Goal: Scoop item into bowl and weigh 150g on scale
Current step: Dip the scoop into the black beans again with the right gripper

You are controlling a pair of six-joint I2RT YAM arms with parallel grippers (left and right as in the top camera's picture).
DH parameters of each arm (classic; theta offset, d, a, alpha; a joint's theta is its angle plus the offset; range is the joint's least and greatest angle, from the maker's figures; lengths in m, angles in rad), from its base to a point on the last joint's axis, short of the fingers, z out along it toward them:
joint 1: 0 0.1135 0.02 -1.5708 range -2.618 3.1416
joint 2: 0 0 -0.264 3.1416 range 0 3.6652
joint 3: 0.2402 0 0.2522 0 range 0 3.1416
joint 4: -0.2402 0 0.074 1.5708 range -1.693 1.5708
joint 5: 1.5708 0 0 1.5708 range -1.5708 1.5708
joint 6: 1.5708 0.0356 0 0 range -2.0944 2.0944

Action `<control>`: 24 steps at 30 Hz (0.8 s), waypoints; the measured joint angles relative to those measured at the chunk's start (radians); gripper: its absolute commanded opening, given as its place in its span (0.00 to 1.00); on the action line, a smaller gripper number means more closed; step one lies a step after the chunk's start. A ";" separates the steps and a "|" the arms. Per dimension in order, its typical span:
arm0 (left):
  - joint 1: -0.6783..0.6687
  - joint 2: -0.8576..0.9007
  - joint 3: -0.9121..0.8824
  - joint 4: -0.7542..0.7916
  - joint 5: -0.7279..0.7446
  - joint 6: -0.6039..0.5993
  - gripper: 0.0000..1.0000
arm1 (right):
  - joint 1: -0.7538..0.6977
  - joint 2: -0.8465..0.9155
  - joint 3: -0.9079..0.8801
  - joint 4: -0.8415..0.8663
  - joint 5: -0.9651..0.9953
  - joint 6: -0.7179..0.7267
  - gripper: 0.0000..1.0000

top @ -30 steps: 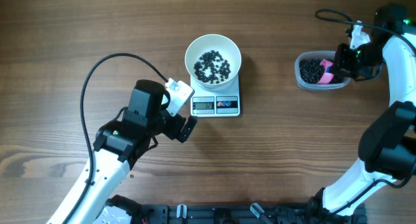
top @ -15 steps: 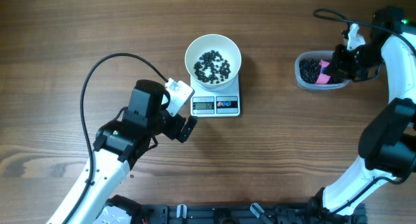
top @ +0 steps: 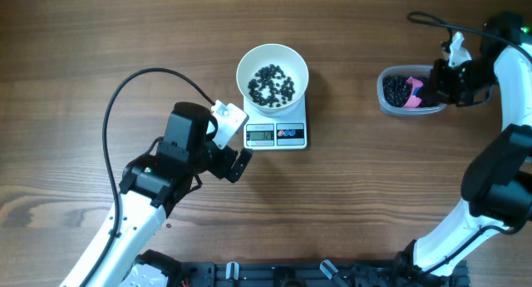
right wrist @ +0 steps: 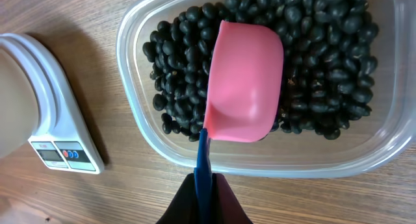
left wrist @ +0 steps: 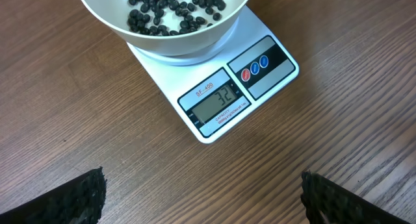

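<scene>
At the far-right tub (top: 384, 102): the pink scoop (right wrist: 246, 81) lay low over the black beans (right wrist: 318, 74), and no beans showed in its cup
Right gripper (right wrist: 205, 197): clamped tight on the scoop's blue handle (right wrist: 203, 156), hanging at the tub's right end
Left gripper (left wrist: 205, 208): jaws spread wide and holding nothing, parked just near of the scale with its camera on the readout
Scale (top: 277, 135): at mid-table, well apart from the tub, with its display (left wrist: 218, 99) showing 32
Bowl (top: 249, 58): seated on the scale's far part, with a thin scatter of beans across its bottom
What changed: only the right wrist had moved over the last second. It had edged very slightly toward the near side, with the scoop still in the tub
What stayed: the bowl, the scale, the beans in the bowl and the left arm were all exactly where they had been a second earlier
Meaning for the task: the slight shift looked like work in the heap to load the scoop rather than a carry, so no new beans had reached the bowl
Progress: early, judging by the readout — far short of the target, and many more scoops were likely needed
Next need: dig the cup under the beans, lift it level, and carry it left to the bowl without spilling
</scene>
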 measured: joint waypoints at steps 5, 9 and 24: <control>0.000 0.000 0.000 0.000 0.000 0.000 1.00 | -0.008 0.002 0.000 0.025 -0.014 0.027 0.04; 0.000 0.000 0.000 0.000 0.000 0.000 1.00 | -0.008 0.002 0.000 0.027 -0.017 0.035 0.04; 0.000 0.000 0.000 0.000 0.000 0.000 1.00 | -0.010 0.006 -0.026 0.030 -0.063 0.042 0.04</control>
